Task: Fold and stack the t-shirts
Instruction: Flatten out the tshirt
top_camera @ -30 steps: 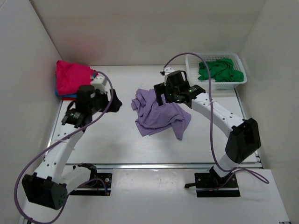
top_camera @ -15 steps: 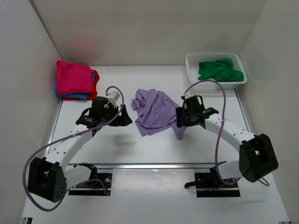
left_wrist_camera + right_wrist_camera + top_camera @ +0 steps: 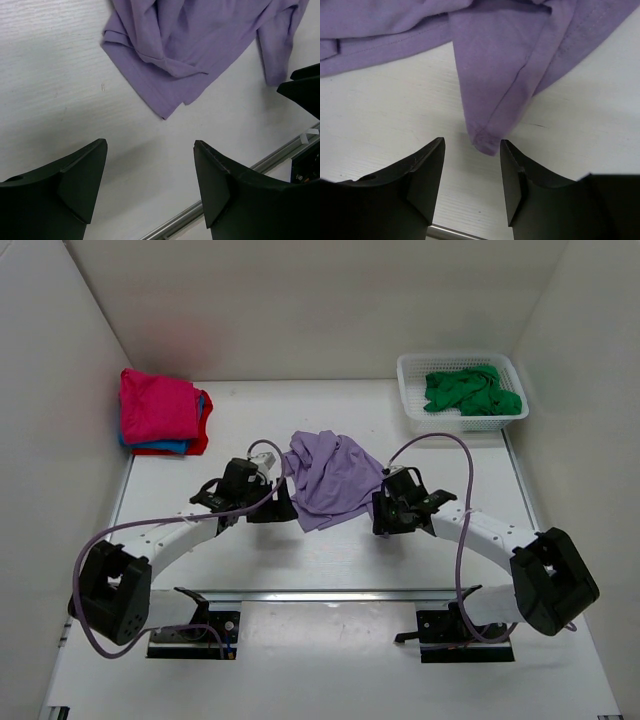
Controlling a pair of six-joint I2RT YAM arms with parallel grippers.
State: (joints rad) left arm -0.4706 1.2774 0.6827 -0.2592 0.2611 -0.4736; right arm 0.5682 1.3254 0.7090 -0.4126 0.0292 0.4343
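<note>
Both arms are reaching low over the table point(image 3: 300, 555): the left gripper point(image 3: 150, 144) is hanging released, jaws wide over bare surface just short of the lilac shirt's point(image 3: 335, 480) near corner. The right gripper point(image 3: 471, 142) is straddling a tip of that shirt, jaws partway apart and not clamping it. The lilac shirt is lying crumpled mid-table between them; farther back, a pink shirt point(image 3: 155, 405) is sitting folded atop a red shirt point(image 3: 203, 425) and a blue shirt point(image 3: 160, 447) at far left, and a green shirt point(image 3: 470, 390) is lying bunched in the basket point(image 3: 405, 390) at far right.
</note>
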